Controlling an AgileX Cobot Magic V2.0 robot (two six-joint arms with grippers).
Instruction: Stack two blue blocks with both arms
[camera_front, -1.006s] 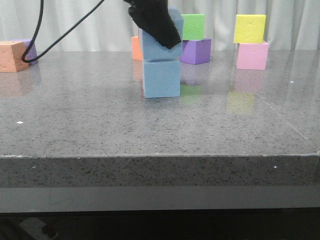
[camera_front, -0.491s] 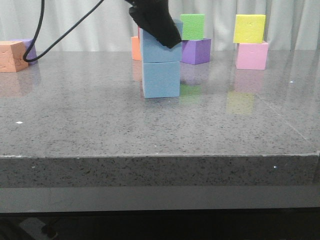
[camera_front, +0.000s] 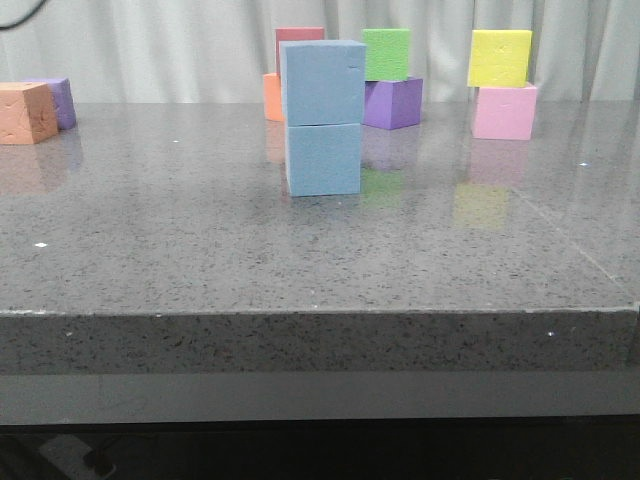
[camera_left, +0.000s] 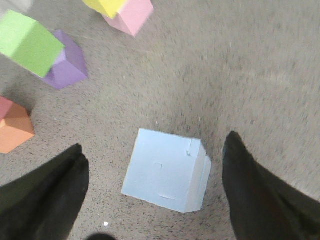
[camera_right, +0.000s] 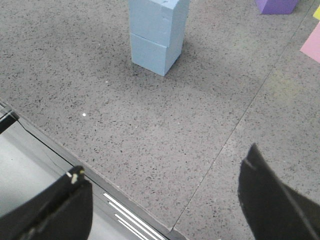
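- front view: upper blue block (camera_front: 322, 82) sits on lower blue block (camera_front: 323, 159) mid-surface (camera_front: 200, 250), slightly offset; no arm visible.
- left wrist view: left claw (camera_left: 156, 192) spread above the stack; lift straight, avoid brushing it.
- right wrist view: right claw (camera_right: 165, 200) spread, well apart from the stack.

Evenly bright, soft light, perhaps from overhead. Coloured reflections glossing the table (camera_front: 200, 230); faint shadows only. Left wrist view blurred, softest toward its edges.
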